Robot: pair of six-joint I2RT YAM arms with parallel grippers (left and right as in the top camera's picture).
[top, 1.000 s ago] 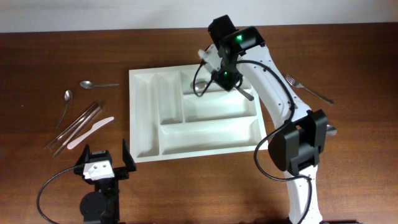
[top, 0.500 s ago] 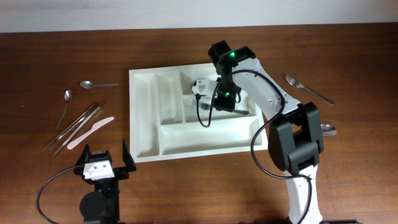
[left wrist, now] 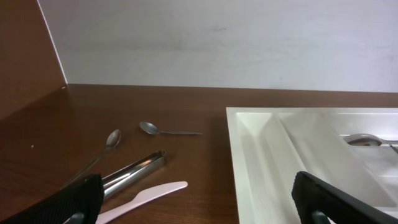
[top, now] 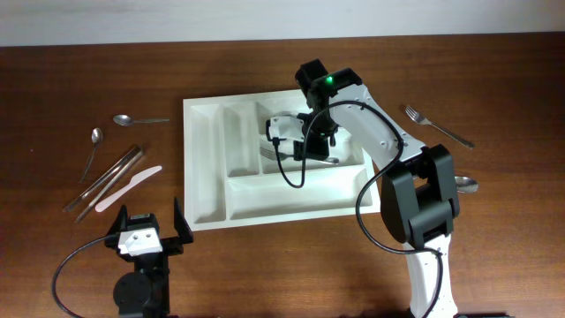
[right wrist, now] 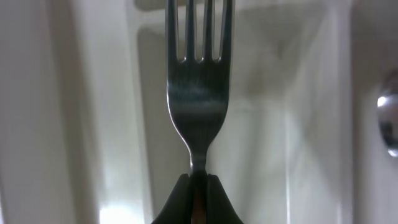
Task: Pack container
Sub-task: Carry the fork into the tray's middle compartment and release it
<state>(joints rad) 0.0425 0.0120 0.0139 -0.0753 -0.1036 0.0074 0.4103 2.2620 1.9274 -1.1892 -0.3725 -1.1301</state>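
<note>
The container [top: 205, 177] is a big white cutlery tray at the table's middle. My right gripper [top: 309, 147] hangs over its middle long compartment, shut on the handle of a metal fork [top: 267, 153]. In the right wrist view the fork [right wrist: 198, 93] points its tines away over the white tray floor, its neck pinched between the jaws of the right gripper [right wrist: 198, 177]. A spoon bowl [right wrist: 388, 121] shows in the neighbouring slot. My left gripper [top: 150, 217] rests open at the front left, short of the tray, with nothing in it [left wrist: 199, 205].
Left of the tray lie two spoons [top: 134, 119] [top: 93, 146], a pair of metal sticks [top: 110, 177] and a white plastic knife [top: 128, 187]. Right of the tray lie another fork [top: 439, 126] and a spoon [top: 466, 184], partly behind the right arm.
The right gripper has come down and toward the front from the tray's back compartment to its middle compartment, carrying the fork. The left arm has not moved.
</note>
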